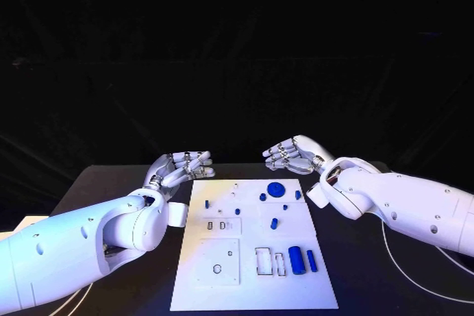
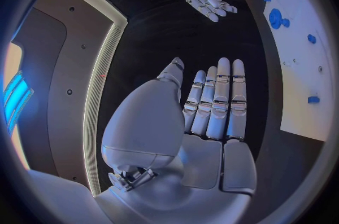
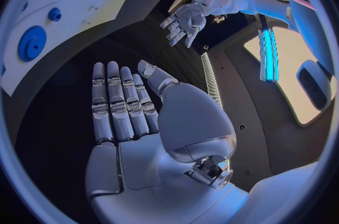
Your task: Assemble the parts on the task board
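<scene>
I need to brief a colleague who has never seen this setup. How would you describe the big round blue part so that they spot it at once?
Start at the white task board in the middle of the black table. Look to its far end, towards the right hand: the big round blue disc lies there. It is wider than every other blue piece, and flat and circular, unlike the two upright-looking blue cylinders at the near end.

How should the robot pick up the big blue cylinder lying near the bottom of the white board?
Probably from above, pinching the middle of the big blue cylinder across its rounded long sides. It lies flat on the task board with a thinner blue piece close beside it, so fingers should go in carefully. The right hand, open and holding nothing, is on that side.
</scene>
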